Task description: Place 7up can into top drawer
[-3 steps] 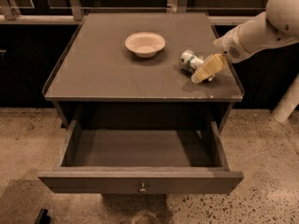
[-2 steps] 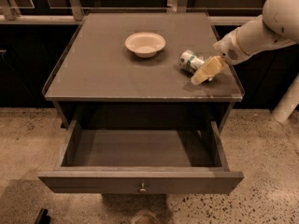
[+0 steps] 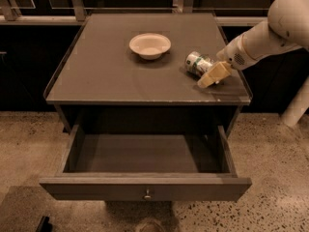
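The 7up can lies on its side on the cabinet top, right of centre, green and white with a silvery end facing left. My gripper comes in from the right on a white arm. Its cream fingers rest at the can's right end, close to it or touching. The top drawer is pulled out and open below the top, with a small round knob on its front panel. Its inside is bare.
A shallow cream-white bowl stands on the cabinet top, left of the can. A raised rim runs along the top's edges. A white post stands at the far right. The floor is speckled stone.
The arm and gripper have shifted slightly; the can and the bowl lie where they were. The drawer stays open.
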You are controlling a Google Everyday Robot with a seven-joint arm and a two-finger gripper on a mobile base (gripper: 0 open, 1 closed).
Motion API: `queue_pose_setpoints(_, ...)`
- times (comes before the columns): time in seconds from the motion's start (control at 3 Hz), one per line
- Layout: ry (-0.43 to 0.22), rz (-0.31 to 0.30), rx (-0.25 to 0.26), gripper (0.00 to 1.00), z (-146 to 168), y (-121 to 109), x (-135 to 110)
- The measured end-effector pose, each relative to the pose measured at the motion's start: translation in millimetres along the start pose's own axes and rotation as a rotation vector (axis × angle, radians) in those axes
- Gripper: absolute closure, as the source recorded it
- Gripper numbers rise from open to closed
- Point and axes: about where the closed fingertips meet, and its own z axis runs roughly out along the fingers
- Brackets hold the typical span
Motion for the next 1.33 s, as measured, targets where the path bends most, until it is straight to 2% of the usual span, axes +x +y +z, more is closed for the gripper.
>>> queue_pose_setpoints(1.0,0.000,0.000,0.000,0.89,0.0,0.1,0.0)
queue_pose_setpoints(1.33,-0.080,0.000,-0.032,1.00,-12.4,23.3,4.9)
